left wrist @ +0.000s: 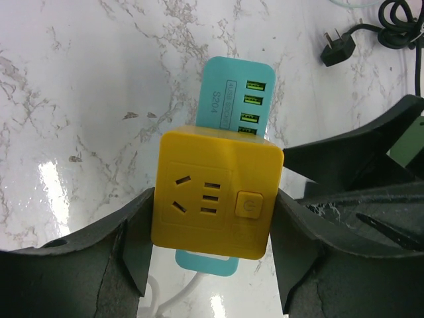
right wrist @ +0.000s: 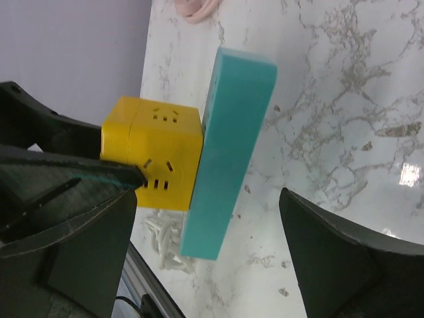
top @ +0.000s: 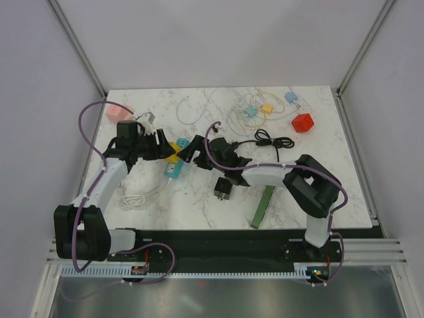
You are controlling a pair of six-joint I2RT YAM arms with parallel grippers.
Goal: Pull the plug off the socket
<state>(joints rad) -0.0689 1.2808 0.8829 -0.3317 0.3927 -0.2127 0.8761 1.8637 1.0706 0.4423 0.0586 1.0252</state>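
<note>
Black fingers [left wrist: 126, 265] of the left gripper [left wrist: 212, 242] fill the bottom of the left wrist view. They squeeze the yellow cube plug [left wrist: 215, 192] from both sides. The cube is stuck onto the flat face of the teal socket strip [left wrist: 232, 86], so the two are joined.

In the right wrist view the right gripper [right wrist: 205, 248] is wide open and holds nothing. The teal socket strip [right wrist: 228, 152] sits between its two fingers, and neither finger touches it yet.

I think the job now is to grab the strip. The right gripper should close on the strip's broad front and back faces, a bit away from the yellow cube plug [right wrist: 152, 152], so it does not pinch the cube too. Then the two arms should pull straight apart, without twisting. A crooked pull could bend the pins or make the cube slip out. I cannot tell if the strip rests on the table or hangs a little above it.

From above, both grippers meet on the left part of the marble table [top: 192, 212]. A white cable [top: 136, 197] lies near the left arm, and a small black block [top: 222, 187] sits just beside the right arm. The bare marble between them gives the most room. The left edge is near, so the left gripper [top: 159, 149] has little room to pull that way.
</note>
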